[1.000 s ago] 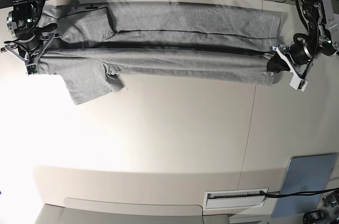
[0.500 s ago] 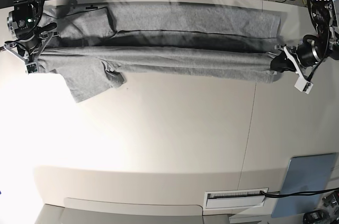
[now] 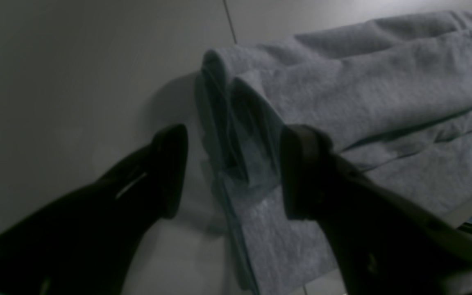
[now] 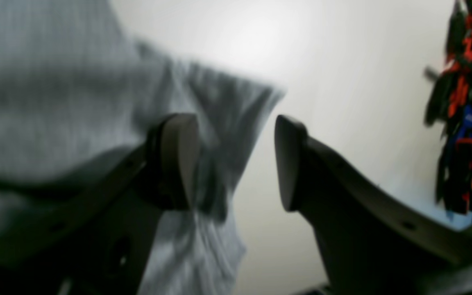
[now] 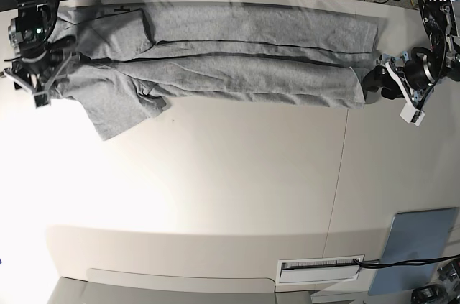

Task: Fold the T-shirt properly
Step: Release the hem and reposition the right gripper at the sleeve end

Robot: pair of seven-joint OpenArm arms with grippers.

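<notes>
Base view shows the T-shirt [image 5: 237,67] lying along the far side of the table [image 5: 237,189], folded lengthwise once, while the left gripper [image 5: 379,81] and the right gripper [image 5: 56,65] stand released at its ends, so sleeves and crosswise folds remain.

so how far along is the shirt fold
Done: one lengthwise fold. The T-shirt lies in a long doubled band across the table.

In hand: nothing gripped. The left pincer and the right pincer both stand open at the band's two ends.

Left: one sleeve juts out near the right pincer, and the band needs folding crosswise.
</notes>
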